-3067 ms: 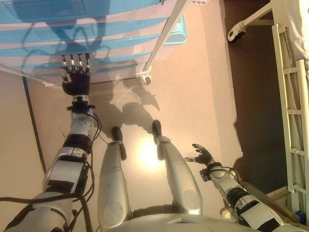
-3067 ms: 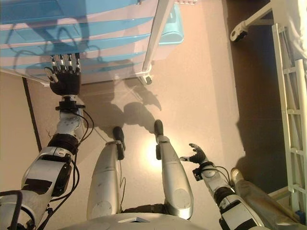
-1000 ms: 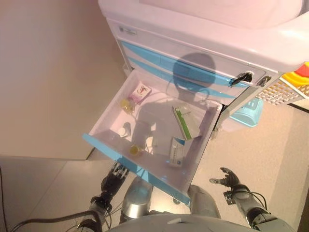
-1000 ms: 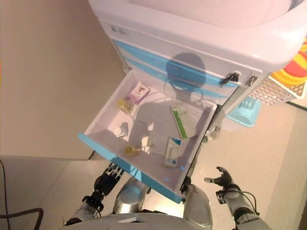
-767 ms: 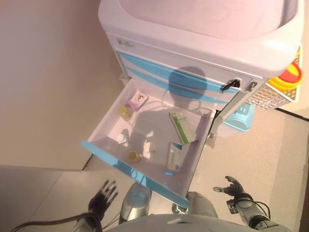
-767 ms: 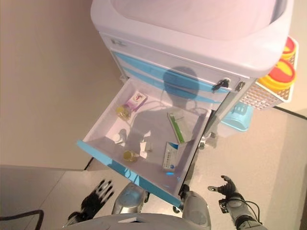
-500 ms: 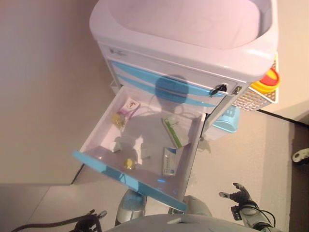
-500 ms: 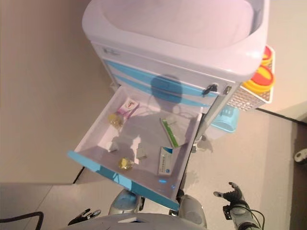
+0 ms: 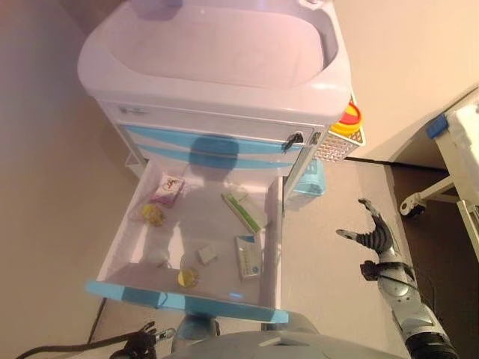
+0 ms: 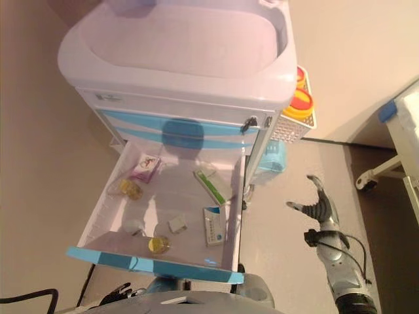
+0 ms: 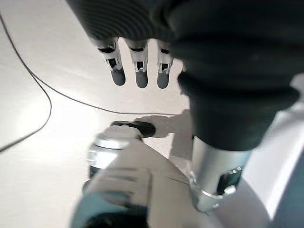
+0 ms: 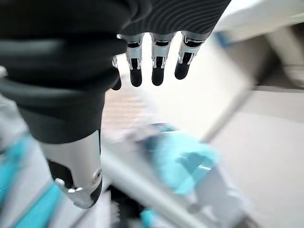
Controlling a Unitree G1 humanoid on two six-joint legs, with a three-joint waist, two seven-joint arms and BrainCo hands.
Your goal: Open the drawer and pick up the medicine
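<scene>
Cart: a white medical cart (image 9: 217, 56) with blue-striped drawer fronts stands against the wall; its tray top is a shallow basin
Drawer: the lowest visible drawer (image 9: 127, 247) is pulled fully out from the cart, its blue front edge nearest the robot
Medicine: lies loose inside the drawer: a white and green box (image 9: 244, 211) toward the cart side, a white and blue box (image 9: 248, 258) nearer the drawer's front, a pink packet (image 9: 168, 190) at the back corner by the cart
Small items: a yellow-capped vial (image 9: 154, 215) in front of the pink packet, a second yellow one (image 9: 187, 278) close to the drawer's front, a small white box (image 9: 206, 255) between it and the blue box
Left robot hand: the left robot hand (image 11: 137, 71) is low, below the drawer front, fingers straight and holding nothing (only the floor shows past them)
Right robot hand: the right robot hand (image 9: 374, 235) hovers well apart from the drawer, out beyond the cart's side, fingers spread and empty
Side of cart: a perforated basket (image 9: 337, 146) with a yellow and red container (image 9: 347, 118), and a light blue bin (image 9: 310, 179) below it
</scene>
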